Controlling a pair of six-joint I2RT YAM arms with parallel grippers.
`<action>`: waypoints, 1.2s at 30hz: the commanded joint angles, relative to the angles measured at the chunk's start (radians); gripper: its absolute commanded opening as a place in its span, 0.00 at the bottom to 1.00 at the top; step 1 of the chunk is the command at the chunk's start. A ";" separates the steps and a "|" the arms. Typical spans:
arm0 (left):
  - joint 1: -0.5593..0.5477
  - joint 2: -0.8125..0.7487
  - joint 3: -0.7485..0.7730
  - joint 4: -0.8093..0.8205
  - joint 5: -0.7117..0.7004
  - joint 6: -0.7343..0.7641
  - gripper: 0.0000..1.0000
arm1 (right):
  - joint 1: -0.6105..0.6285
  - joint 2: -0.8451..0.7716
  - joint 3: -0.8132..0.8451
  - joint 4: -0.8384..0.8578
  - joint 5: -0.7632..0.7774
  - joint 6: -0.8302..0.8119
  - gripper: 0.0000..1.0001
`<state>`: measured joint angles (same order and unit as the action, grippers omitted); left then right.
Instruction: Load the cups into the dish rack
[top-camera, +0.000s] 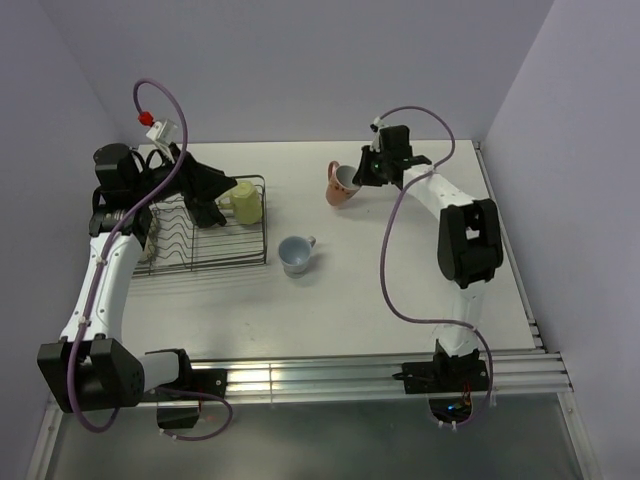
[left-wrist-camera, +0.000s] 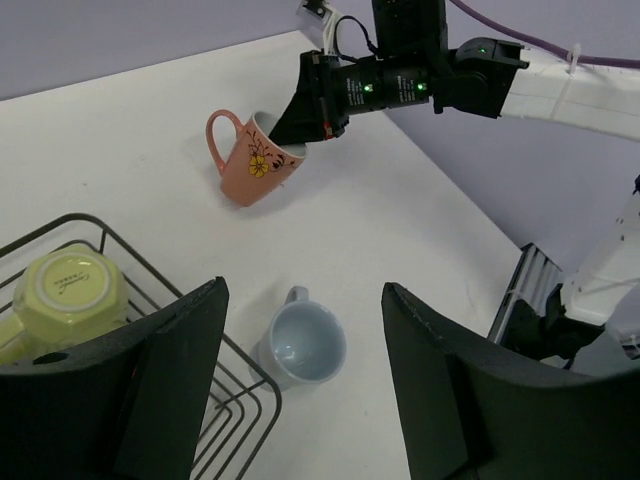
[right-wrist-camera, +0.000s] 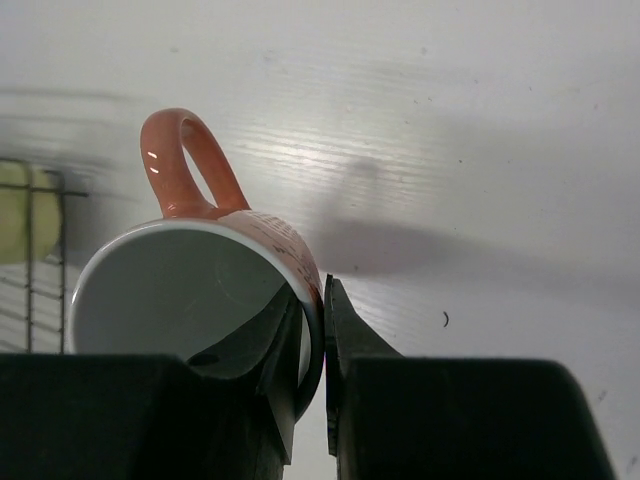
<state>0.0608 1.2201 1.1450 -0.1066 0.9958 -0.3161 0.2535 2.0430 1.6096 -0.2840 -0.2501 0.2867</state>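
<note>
A: Right gripper (right-wrist-camera: 322, 325), what is it doing?
B: It is pinching the pink mug (top-camera: 343, 183) by the rim. 1 finger is sitting inside the mouth and 1 is pressing on the outer wall, so the jaws are nearly together with only the wall between them.
A: Mug attitude?
B: It is tilting, with the mouth turned toward the wrist and the handle pointing away from the fingers. I cannot tell whether its base is touching the table (top-camera: 400, 290).
A: Position?
B: Near the table's far edge, a little right of the middle.
A: And the target?
B: The dish rack (top-camera: 266, 235) is lying well apart from it, toward the table's left edge. Its long axis seems to be running left to right. I am judging the coming move as a carry leftward across the table on the right arm.
A: Left gripper (left-wrist-camera: 302, 300)?
B: Its jaws are standing spread and holding nothing. It is hovering at the rack's right end, just beside the yellow mug (left-wrist-camera: 60, 295), which is resting upside down inside the rack.
A: Anything in the path?
B: The blue mug (left-wrist-camera: 300, 345) is standing upright near the rack's near right corner, closer to the left arm than the right. It is sitting on the near side of a straight line from pink mug to rack, so I am expecting no clash. 3 cups are showing in all.
</note>
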 joint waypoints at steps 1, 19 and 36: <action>0.011 -0.008 0.002 0.179 0.093 -0.115 0.70 | 0.018 -0.200 -0.019 0.172 -0.176 -0.067 0.00; 0.005 -0.073 -0.076 0.919 0.247 -0.713 0.70 | 0.124 -0.596 -0.112 0.397 -0.419 0.207 0.00; -0.147 -0.093 -0.166 1.181 0.142 -0.950 0.75 | 0.294 -0.685 -0.169 0.456 -0.509 0.365 0.00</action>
<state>-0.0719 1.1507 0.9810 1.0531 1.1748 -1.2667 0.5247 1.4319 1.4368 0.0322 -0.7284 0.5819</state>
